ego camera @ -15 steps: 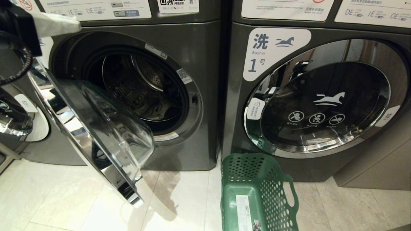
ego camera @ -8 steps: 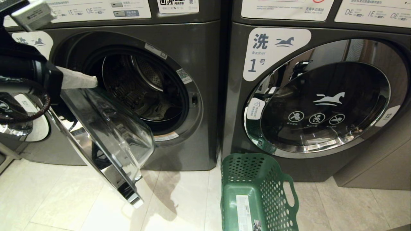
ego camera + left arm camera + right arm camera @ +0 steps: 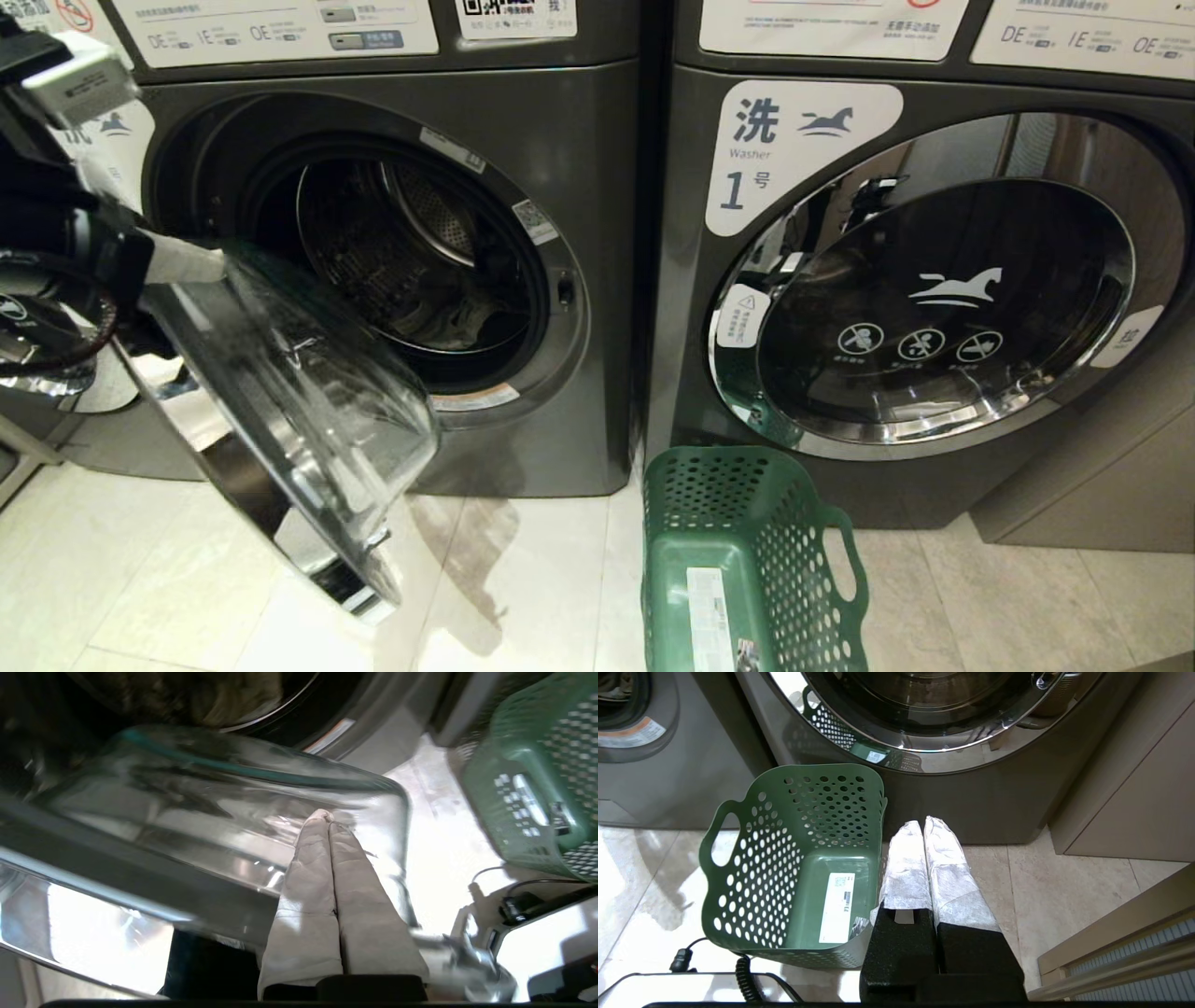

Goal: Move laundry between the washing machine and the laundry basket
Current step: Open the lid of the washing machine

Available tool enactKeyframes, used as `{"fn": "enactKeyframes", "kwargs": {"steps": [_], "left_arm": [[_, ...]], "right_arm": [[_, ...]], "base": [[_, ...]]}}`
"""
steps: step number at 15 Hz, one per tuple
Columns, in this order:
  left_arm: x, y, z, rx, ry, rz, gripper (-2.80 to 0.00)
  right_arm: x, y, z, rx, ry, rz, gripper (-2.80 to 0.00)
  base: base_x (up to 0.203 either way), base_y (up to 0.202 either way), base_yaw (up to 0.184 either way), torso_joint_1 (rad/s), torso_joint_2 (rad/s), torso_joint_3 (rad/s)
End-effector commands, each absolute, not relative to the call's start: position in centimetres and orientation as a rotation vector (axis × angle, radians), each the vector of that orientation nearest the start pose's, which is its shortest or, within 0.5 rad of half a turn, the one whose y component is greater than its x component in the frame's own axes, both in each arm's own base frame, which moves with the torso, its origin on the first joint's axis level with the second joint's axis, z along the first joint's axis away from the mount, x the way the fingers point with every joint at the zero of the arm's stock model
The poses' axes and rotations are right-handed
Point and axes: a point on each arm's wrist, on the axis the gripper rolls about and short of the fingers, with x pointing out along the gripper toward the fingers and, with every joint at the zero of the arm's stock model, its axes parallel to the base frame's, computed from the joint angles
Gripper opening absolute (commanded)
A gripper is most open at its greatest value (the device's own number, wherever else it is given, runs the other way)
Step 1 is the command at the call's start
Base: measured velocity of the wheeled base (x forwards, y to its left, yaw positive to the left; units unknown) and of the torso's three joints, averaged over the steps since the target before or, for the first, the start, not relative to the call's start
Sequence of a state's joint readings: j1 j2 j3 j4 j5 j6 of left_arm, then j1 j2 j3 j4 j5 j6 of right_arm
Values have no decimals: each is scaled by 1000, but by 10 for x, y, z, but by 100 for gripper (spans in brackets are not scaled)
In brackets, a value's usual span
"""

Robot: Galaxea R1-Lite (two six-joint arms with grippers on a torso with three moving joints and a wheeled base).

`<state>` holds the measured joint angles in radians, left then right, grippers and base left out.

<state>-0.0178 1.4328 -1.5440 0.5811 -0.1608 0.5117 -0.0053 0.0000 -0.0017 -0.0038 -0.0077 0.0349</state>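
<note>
The washing machine on the left stands with its round glass door swung open, and my left arm covers most of its label. Grey and dark laundry lies low in the drum. My left gripper is shut and empty, its wrapped fingertips pressed against the bulging door glass. The green laundry basket stands empty on the floor before the machine labelled "1". My right gripper hangs shut and empty just beside the basket; it is outside the head view.
The machine labelled "1" has its door closed behind the basket. Another machine's chrome door shows at the far left. A beige cabinet stands right of the machines. A coiled black cable lies near the basket on the pale tiled floor.
My left gripper has come down from the machine's top left corner onto the door glass. The door has swung a little further to the left. The right arm has not moved.
</note>
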Motion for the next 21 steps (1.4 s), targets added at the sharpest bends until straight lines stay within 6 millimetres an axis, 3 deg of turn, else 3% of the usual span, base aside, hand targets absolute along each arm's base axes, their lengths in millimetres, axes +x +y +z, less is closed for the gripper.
{"fn": "enactKeyframes", "kwargs": {"steps": [1, 7, 14, 18, 21], "left_arm": [[207, 8, 343, 459, 439, -223, -280], [176, 66, 343, 487, 477, 19, -280], [133, 112, 344, 456, 488, 222, -280], [120, 140, 332, 379, 528, 303, -280], [122, 158, 322, 337, 568, 332, -280]], "right_arm": [[-23, 0, 76, 35, -5, -12, -280], [-23, 0, 76, 35, -5, -13, -280], [-23, 0, 76, 35, -5, -12, -280], [-23, 0, 76, 35, -5, -14, -280], [-23, 0, 76, 35, -5, -13, -280]], "base": [[0, 0, 0, 0, 0, 0], [0, 0, 0, 0, 0, 0], [0, 0, 0, 0, 0, 0], [0, 0, 0, 0, 0, 0], [0, 0, 0, 0, 0, 0]]}}
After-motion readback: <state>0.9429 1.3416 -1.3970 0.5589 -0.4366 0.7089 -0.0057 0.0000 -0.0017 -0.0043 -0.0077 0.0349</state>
